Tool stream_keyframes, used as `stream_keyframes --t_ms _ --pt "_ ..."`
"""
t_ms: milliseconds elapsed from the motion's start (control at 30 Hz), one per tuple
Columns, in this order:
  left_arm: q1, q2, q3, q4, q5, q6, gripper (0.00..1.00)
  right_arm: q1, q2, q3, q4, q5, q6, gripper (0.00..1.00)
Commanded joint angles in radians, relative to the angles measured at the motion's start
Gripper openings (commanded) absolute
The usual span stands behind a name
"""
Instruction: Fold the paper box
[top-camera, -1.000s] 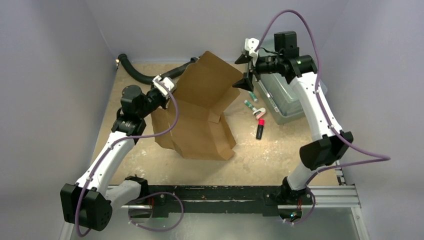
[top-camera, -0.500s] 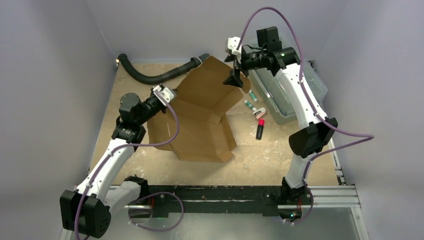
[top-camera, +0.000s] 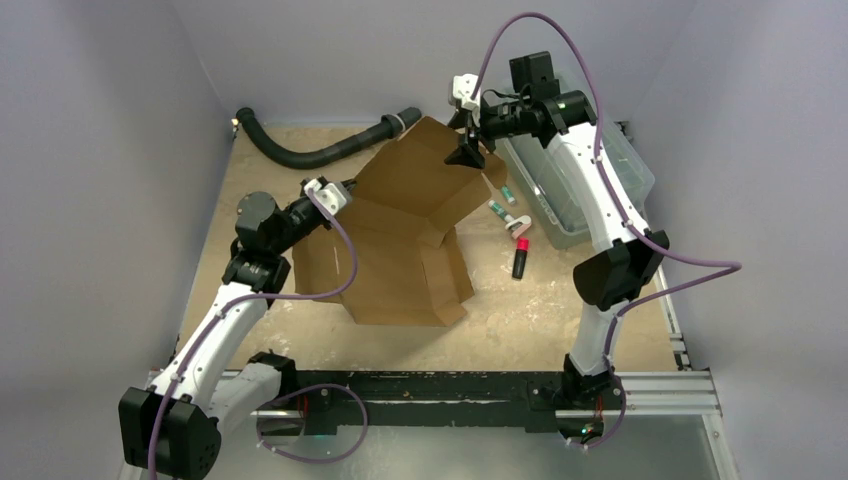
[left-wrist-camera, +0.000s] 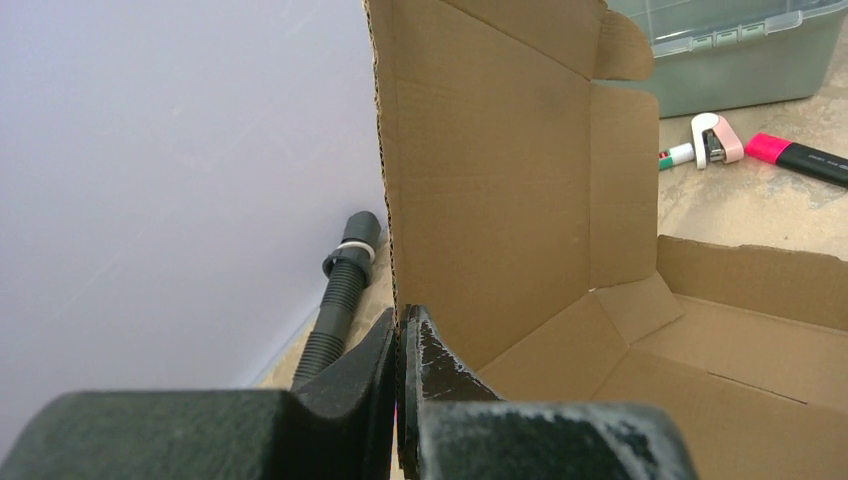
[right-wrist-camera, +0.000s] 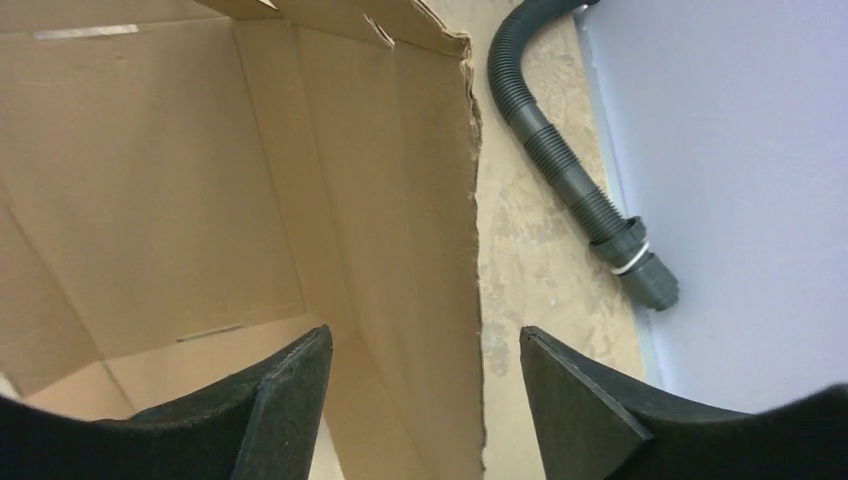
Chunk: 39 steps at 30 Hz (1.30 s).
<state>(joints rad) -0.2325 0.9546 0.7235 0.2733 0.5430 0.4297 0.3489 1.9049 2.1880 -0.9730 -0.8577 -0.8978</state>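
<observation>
Swung left since a second ago, from beside the bin to the raised far panel of the plain brown corrugated cardboard paper box (top-camera: 400, 240), with jaws drawn in a little: the right gripper (top-camera: 464, 136). Eased back toward the near side, with the sheet's left part lying lower: the left gripper (top-camera: 328, 190).

From above: box in the middle of the sandy table (top-camera: 560, 310), near panels flat, far panel tilted up. Left gripper clamped on the sheet's left edge. Right gripper astride the far panel's top corner. Right of the box, on the table: a green-and-white marker (top-camera: 497, 208) and a black highlighter with a pink cap (top-camera: 520, 257), then a clear greenish plastic lidded bin (top-camera: 580, 195). Along the far left, a black ribbed hose (top-camera: 300, 155).

From the left wrist: black fingers (left-wrist-camera: 350, 375) pinched tight on the bottom of an upright cardboard edge, only the sheet between them. Markers and bin visible past the panel.

From the right wrist: black fingers (right-wrist-camera: 285, 400) well apart, the panel's ragged edge running up between them, no contact visible on either side. Hose lying beyond, by the wall.
</observation>
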Motion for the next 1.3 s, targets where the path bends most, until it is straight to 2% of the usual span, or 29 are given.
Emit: stream_keyframes --t_ms 0,133,167,267,400,467,567,767,867,900,1100,1267 --pt "-0.007 -0.024 -0.003 0.066 0.035 0.008 0.0 0.012 -0.021 0.024 -0.035 -0.057 -0.035 0.59" --pt "-0.007 -0.028 -0.008 0.073 0.033 0.002 0.0 0.014 -0.036 0.021 -0.035 -0.063 -0.033 0.03" --pt "-0.007 -0.029 -0.009 0.077 0.032 -0.004 0.0 0.013 -0.044 0.016 -0.036 -0.067 -0.033 0.0" --pt "-0.007 -0.031 -0.01 0.098 0.016 -0.047 0.01 0.013 -0.096 -0.044 -0.02 -0.081 -0.027 0.0" --pt "-0.007 -0.048 -0.008 0.157 -0.079 -0.246 0.46 0.007 -0.265 -0.276 0.12 -0.017 0.082 0.0" --pt "-0.007 -0.052 0.022 0.131 -0.134 -0.333 0.6 -0.006 -0.38 -0.454 0.292 0.006 0.193 0.0" --pt "-0.005 -0.059 0.083 0.035 -0.23 -0.469 0.74 -0.059 -0.558 -0.7 0.509 0.011 0.344 0.0" --pt "-0.005 -0.088 0.209 -0.194 -0.225 -0.603 0.79 -0.221 -0.82 -0.994 0.762 -0.086 0.54 0.0" --pt "-0.005 -0.144 0.207 -0.266 -0.243 -0.664 0.84 -0.268 -0.902 -1.112 0.868 -0.107 0.611 0.03" --pt "-0.005 -0.168 0.199 -0.271 -0.25 -0.685 0.84 -0.287 -0.919 -1.143 0.899 -0.112 0.631 0.0" --pt "-0.005 -0.281 0.169 -0.382 -0.253 -0.787 0.86 -0.336 -0.976 -1.25 1.002 -0.078 0.693 0.0" --pt "-0.005 -0.267 0.155 -0.477 -0.266 -0.76 0.87 -0.346 -0.99 -1.277 1.032 -0.07 0.712 0.0"
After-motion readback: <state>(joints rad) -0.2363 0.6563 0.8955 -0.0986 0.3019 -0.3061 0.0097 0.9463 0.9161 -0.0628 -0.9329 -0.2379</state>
